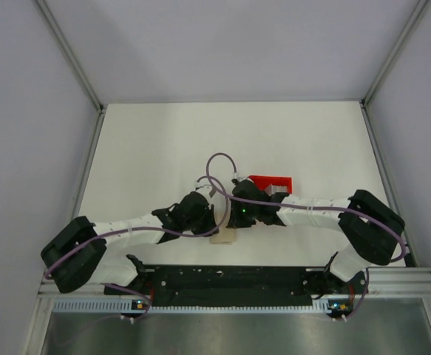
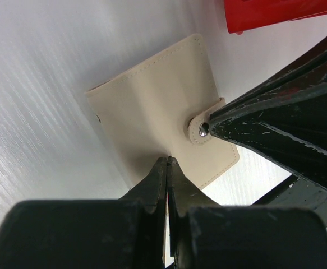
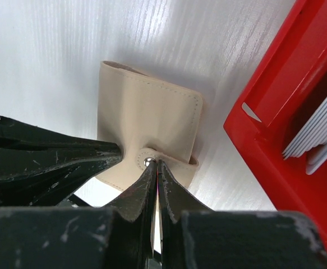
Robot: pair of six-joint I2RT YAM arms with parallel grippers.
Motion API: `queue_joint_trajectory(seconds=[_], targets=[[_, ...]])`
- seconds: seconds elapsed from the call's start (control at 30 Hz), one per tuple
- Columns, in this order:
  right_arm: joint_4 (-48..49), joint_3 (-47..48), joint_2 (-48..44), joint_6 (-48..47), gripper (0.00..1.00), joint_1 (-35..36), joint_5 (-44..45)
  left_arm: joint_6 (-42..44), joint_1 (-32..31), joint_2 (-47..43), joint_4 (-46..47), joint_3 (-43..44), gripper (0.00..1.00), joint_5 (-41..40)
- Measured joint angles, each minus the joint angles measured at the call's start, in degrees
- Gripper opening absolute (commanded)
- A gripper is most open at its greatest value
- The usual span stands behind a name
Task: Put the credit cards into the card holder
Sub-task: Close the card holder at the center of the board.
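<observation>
L gripper (image 2: pixel 167 159), R gripper (image 3: pixel 155 163) closed, tips adjacent.

Beige card holder (image 2: pixel 152 106), folded shut, tab over edge, pale credit cards (image 3: pixel 317 131) apparently stacked in red tray (image 3: pixel 267 89).

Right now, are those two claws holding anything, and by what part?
The right claw pinches the card holder by its snap tab. The left claw, shut, touches the holder's edge; whether it grips is unclear.

A robotics lab test cell: a white table (image 1: pixel 163 148) is boxed in by plain pale panels (image 1: pixel 23 111) at the left, right and top of the frame, and two robot arms (image 1: pixel 126 235) trailing purple cables (image 1: pixel 216 157) are bolted to a slotted aluminium rail (image 1: pixel 400 279) along the lower edge
</observation>
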Motion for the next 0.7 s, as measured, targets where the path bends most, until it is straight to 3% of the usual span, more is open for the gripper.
queue_joint_trajectory(seconds=[0.7], targets=[[1.88,-1.68,-0.22,1.31,0.02,0.33,0.39,0.68,-1.20,0.42,0.24,0.31,0.00,-1.03]])
